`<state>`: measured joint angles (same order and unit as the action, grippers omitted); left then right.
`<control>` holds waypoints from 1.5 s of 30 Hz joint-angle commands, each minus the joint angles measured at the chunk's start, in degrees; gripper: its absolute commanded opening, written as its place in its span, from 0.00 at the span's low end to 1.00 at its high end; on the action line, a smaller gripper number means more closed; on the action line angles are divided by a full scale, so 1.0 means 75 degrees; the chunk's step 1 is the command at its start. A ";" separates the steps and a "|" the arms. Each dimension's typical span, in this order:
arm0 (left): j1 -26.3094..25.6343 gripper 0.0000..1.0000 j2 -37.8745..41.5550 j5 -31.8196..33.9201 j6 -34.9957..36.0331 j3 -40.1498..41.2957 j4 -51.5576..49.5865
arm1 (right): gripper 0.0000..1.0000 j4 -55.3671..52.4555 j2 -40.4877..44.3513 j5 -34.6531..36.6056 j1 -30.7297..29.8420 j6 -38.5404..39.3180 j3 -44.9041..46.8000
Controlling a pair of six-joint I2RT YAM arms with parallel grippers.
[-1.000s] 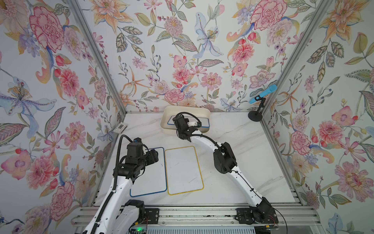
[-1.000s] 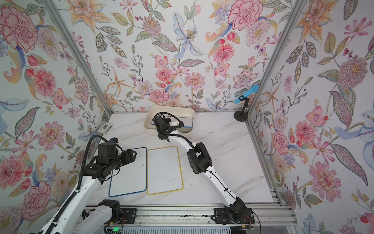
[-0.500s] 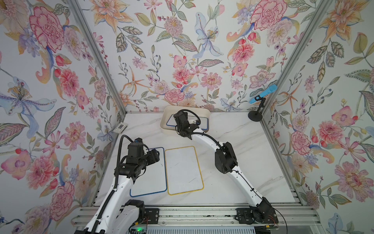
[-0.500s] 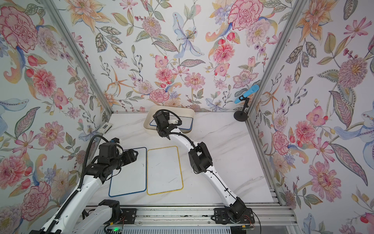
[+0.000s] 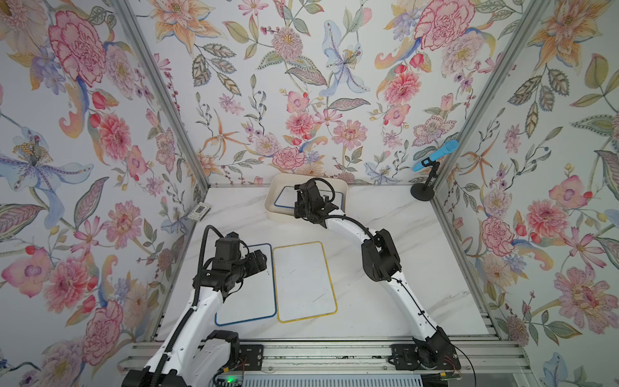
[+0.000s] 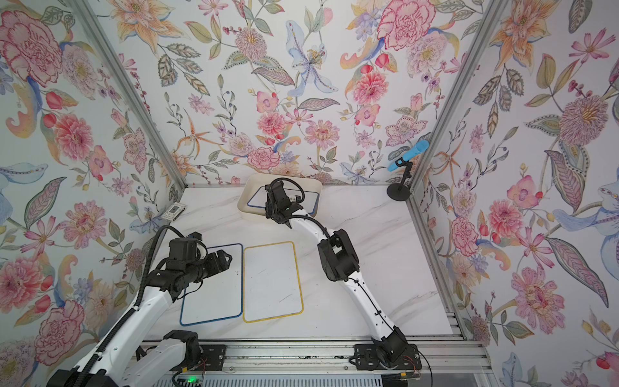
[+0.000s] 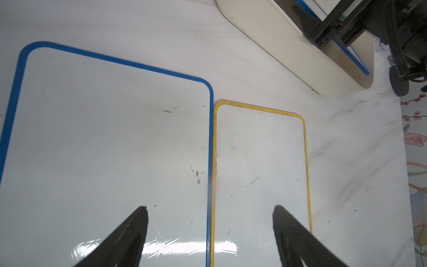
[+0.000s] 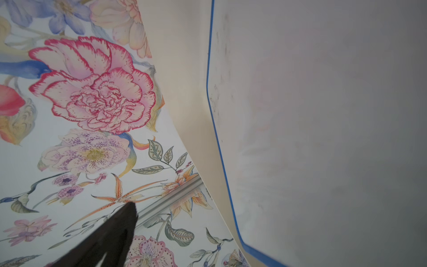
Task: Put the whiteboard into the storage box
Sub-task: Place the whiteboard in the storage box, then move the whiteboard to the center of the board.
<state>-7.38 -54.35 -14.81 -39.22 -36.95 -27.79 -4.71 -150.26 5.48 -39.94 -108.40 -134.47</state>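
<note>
— Counting whiteboards first: how many are in?
— One. A blue-edged whiteboard (image 5: 284, 197) sits inside the storage box (image 5: 270, 209) at the back of the worktop (image 5: 402, 214). Whether it lies flat on the bottom I cannot tell.
— And the others?
— Two lie flat near the front of the worktop, just beside each other: a second blue-edged board (image 5: 254, 298) and a yellow-edged board (image 5: 303, 281). If all three are meant to go in, I'd judge the job about a third done.
— Where are the claws?
— The right claw (image 5: 306, 196) hangs over the box, directly above the stored board. Its wrist view shows only one finger (image 8: 120, 226), off to the side of the board's blue edge, but the claw is spread wide.
— The left one?
— The left claw (image 7: 210, 208) hovers over the line where the two loose boards meet. Its fingers are spread wide, with nothing between them.
</note>
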 commanded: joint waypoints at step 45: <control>-0.3031 0.81 -0.1790 0.0280 -0.0596 0.0040 -0.0258 | 0.97 -0.0192 0.7547 -0.4012 0.0884 0.8653 0.9970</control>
<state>-28.47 -67.72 -16.05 -41.01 -35.99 -27.38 -3.64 -95.24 -25.82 -33.23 -49.65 -63.86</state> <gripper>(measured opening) 0.815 0.969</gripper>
